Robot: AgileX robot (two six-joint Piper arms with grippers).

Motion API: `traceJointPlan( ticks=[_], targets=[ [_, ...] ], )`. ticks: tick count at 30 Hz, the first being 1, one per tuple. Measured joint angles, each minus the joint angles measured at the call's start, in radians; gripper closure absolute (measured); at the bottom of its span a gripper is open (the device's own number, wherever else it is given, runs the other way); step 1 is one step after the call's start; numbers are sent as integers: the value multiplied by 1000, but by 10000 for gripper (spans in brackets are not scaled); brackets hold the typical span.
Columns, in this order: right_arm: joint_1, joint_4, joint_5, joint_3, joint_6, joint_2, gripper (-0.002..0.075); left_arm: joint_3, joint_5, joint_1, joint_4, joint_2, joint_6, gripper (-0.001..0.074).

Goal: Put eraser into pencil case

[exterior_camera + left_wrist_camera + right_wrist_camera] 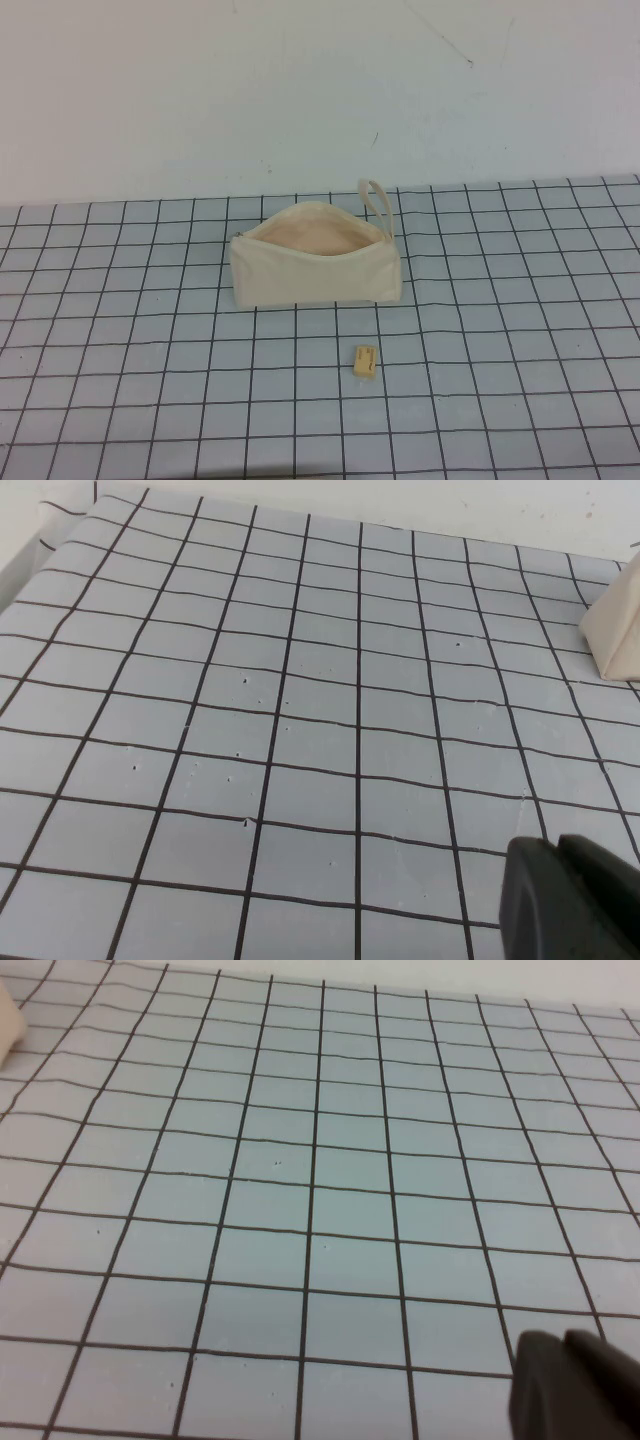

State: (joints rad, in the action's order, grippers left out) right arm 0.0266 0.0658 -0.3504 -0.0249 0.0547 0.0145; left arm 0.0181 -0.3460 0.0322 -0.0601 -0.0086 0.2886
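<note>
Nearest the robot, both grippers are hanging over bare gridded bench (520, 330): the left gripper (570, 900) and the right gripper (575, 1385) are showing only dark tips, so their opening cannot be told. Farther out the eraser (366, 361) is lying flat, near the front of the pencil case (315, 268), which is gaping open beyond it.

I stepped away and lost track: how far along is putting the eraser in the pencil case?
Done: only that the pencil case lies unzipped, lining showing. In hand: nothing; the left gripper and right gripper hang over bare grid mat. Left: the eraser sits on the mat nearer the robot, apart from the case, to be picked up and dropped in.
</note>
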Motion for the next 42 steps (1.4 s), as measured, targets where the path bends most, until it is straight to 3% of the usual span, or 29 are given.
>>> traceJointPlan(
  ticks=[34, 38, 42],
  targets=[
    [0, 0, 21, -2, 0, 0, 727, 0, 0, 0, 0, 0, 0, 736],
    [0, 0, 122, -4, 0, 0, 727, 0, 0, 0, 0, 0, 0, 736],
    [0, 0, 372, -4, 0, 0, 727, 0, 0, 0, 0, 0, 0, 736]
  ],
)
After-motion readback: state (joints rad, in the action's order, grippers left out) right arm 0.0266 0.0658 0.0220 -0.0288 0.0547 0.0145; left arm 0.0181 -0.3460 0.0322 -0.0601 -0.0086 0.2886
